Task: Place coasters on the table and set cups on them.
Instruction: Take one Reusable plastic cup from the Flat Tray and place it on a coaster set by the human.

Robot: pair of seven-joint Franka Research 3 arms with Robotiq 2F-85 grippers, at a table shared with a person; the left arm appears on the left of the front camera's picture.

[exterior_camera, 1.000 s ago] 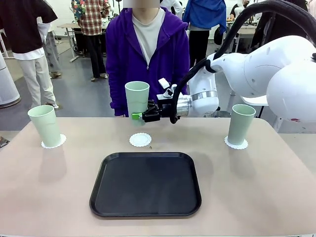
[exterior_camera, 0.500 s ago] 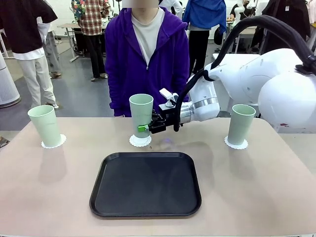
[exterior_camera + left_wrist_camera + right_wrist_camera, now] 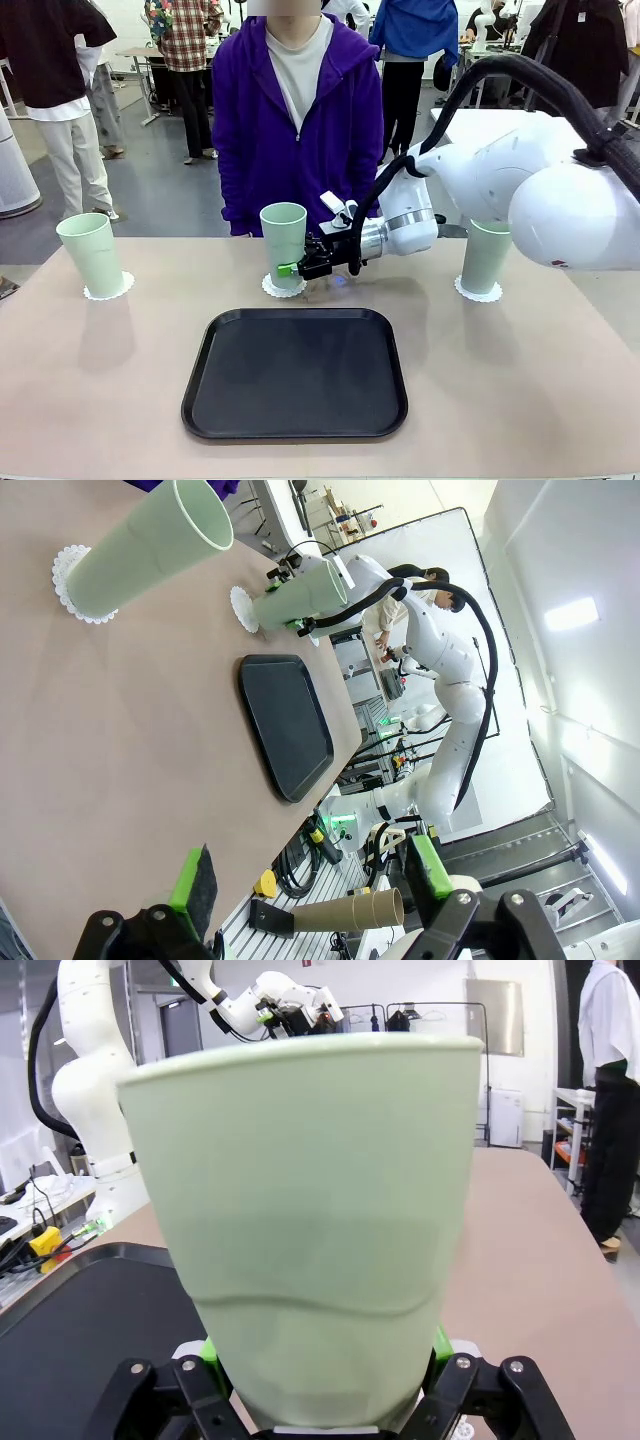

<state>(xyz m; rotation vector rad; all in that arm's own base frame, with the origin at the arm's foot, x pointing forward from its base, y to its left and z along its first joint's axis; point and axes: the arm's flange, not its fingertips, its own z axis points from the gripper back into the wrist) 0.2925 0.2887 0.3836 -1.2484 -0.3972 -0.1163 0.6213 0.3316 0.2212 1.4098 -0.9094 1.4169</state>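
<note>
Three tall pale mint-green cups, handleless and narrowing toward the base, are seen on the beige desk (image 3: 100, 400), each over a small white coaster with a lacy scalloped edge. At the desk's ten o'clock, the left cup (image 3: 91, 255) is stood upright on the left coaster (image 3: 108, 290). At twelve o'clock, just beyond the far edge of the black tray (image 3: 295, 372), the middle cup (image 3: 283, 243) is held over the middle coaster (image 3: 283, 287), its base at or just on the disc; actual contact cannot be told. This cup is gripped low on its wall by the right end effector (image 3: 290, 269), whose green pads are pressed against both sides; in the right wrist view the cup (image 3: 310, 1220) is seen clamped between the fingers, its wall slightly dented. At two o'clock, the right cup (image 3: 486, 253) is stood on the right coaster (image 3: 478, 291), partly hidden by the white right arm. In the left wrist view the left end effector (image 3: 310, 885) is seen with its green-padded fingers spread wide apart and nothing between them, held well away from the cups. A person in a purple hoodie (image 3: 297, 110) is stood at the far side.
</note>
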